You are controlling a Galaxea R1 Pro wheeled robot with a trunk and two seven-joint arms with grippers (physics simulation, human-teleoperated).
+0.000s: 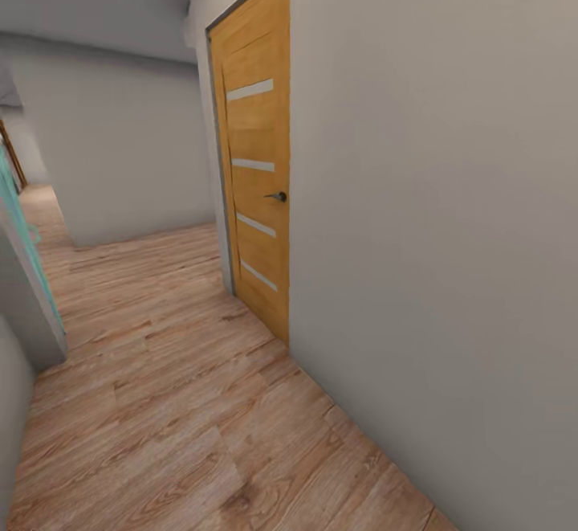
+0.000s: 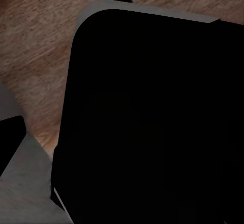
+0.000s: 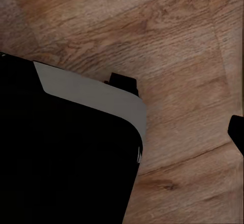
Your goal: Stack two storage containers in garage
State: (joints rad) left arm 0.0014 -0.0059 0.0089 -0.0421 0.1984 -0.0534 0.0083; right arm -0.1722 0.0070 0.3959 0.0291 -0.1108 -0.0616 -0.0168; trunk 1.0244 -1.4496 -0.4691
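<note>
Facing a closed orange-wood door (image 1: 255,153) with four glass slits, set in a grey wall (image 1: 433,194), wood plank flooring (image 1: 177,402) underfoot; jaw state of both grippers impossible to tell

A large matte black body panel (image 2: 152,122) with rounded corners carries a light grey edge strip (image 3: 91,94).

The head view looks forward and slightly down a corridor, close beside the grey wall (image 1: 433,194) and orange-wood door (image 1: 257,153); both wrist views face straight down (near a black panel (image 2: 152,117)), sharing the wood plank floor (image 1: 177,402).
</note>
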